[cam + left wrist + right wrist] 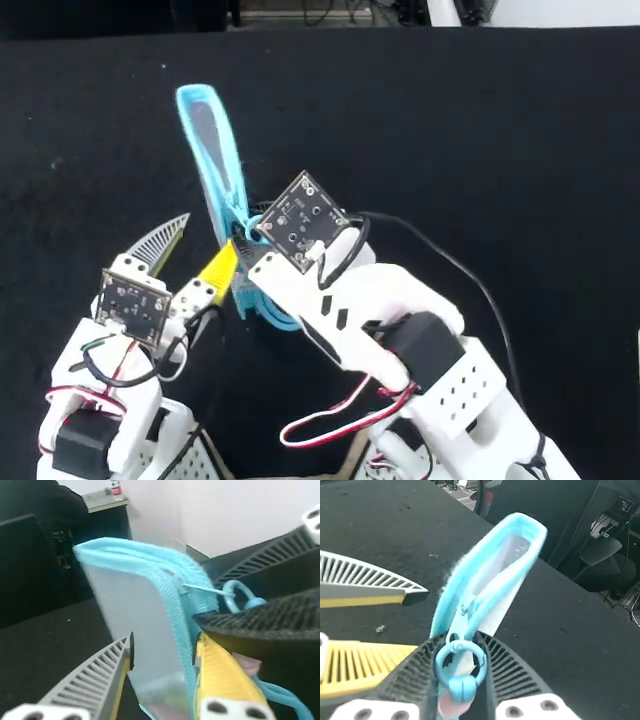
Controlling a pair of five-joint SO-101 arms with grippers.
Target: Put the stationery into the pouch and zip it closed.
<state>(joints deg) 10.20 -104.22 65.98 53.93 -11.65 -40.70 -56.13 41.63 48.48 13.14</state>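
**Q:** What is on the table, reading from the left?

**A:** From above, a black table (480,130). First comes the left gripper (208,234), its grey and yellow fingers spread apart with nothing held. Just to its right is the pouch (212,150), turned edge-up and stretching away from the arms. The yellow finger (218,265) sits close beside the pouch's near end; I cannot tell whether they touch. Right again is the right gripper (248,236), clamped on that same near end.

**Q:** What does the pouch look like?

**A:** It is long and narrow, with a cloudy see-through body and a sky-blue woven border.

**Q:** Do the wrist cameras add anything?

**A:** Yes. The left wrist view shows the pouch's broad frosted side (135,610), which the high view hides. It rises between the grey and yellow fingers, with one black finger (270,625) of the right gripper at its blue edge. The right wrist view looks along the zip instead. Two black fingers close on either side of the pouch's edge. A blue ring pull (461,685) hangs from the slider between them. Beneath it is a pink thing (451,706), too blurred to identify
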